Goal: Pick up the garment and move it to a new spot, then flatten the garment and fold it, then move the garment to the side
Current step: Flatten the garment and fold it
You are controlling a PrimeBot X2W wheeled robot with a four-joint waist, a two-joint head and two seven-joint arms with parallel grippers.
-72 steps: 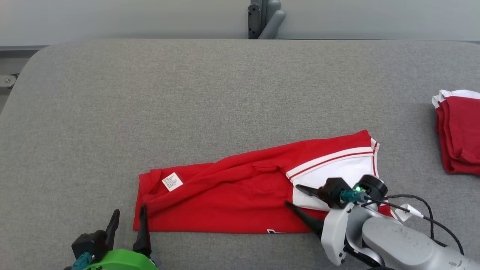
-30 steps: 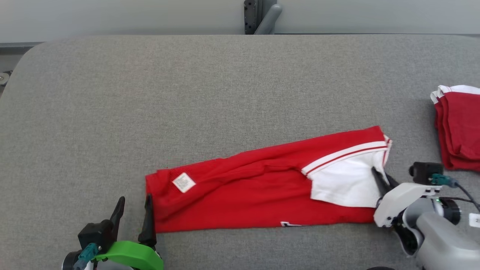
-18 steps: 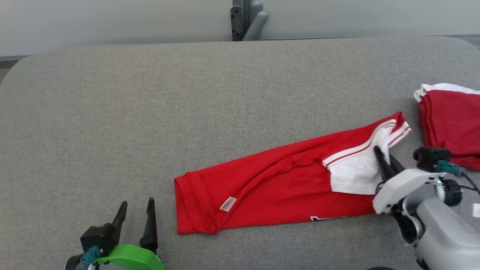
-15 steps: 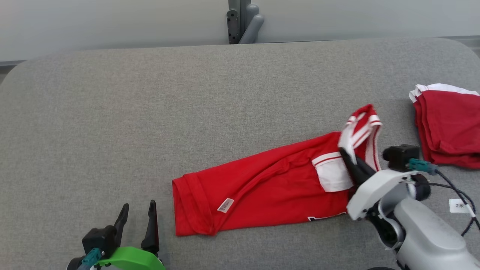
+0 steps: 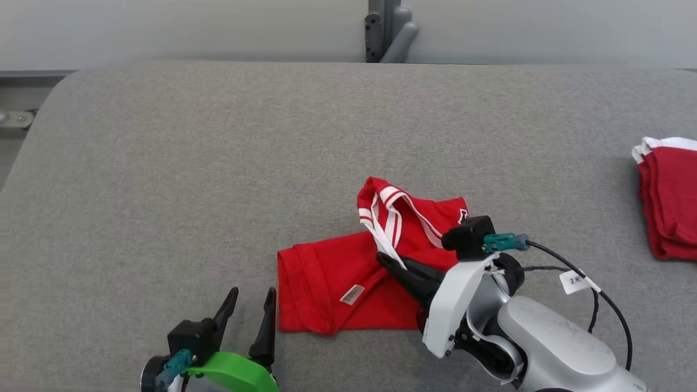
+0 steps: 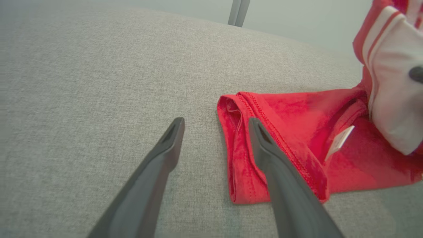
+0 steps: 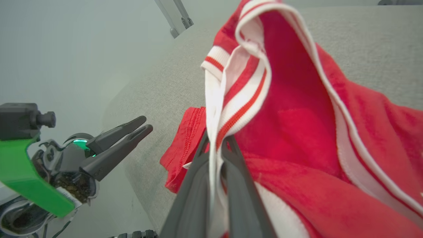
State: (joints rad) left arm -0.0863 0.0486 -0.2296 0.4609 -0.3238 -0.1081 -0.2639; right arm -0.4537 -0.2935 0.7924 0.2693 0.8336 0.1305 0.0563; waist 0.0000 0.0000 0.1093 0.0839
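Observation:
The red garment point(image 5: 326, 283) with white-and-red striped trim lies on the grey padded table point(image 5: 190, 163), its right part lifted and doubled leftward over the rest. My right gripper point(image 5: 384, 260) is shut on the striped white edge and holds it a little above the flat part. The right wrist view shows the trim pinched between the dark fingers point(image 7: 198, 165), with red cloth point(image 7: 297, 115) hanging to the right. My left gripper point(image 5: 252, 296) stands open just left of the garment's hemmed end; in the left wrist view that gripper point(image 6: 215, 121) has its right finger beside the hem point(image 6: 244, 155).
A folded stack of red and white clothes point(image 5: 670, 201) lies at the table's right edge. A grey post point(image 5: 389, 30) stands behind the table's far edge. The table's rounded left corner is at the upper left. My left gripper point(image 7: 145, 125) also appears in the right wrist view.
My right gripper closed on the garment's white striped end, lifted it and carried it leftward over the red body, folding it. The left gripper stayed open. The head camera shifted.

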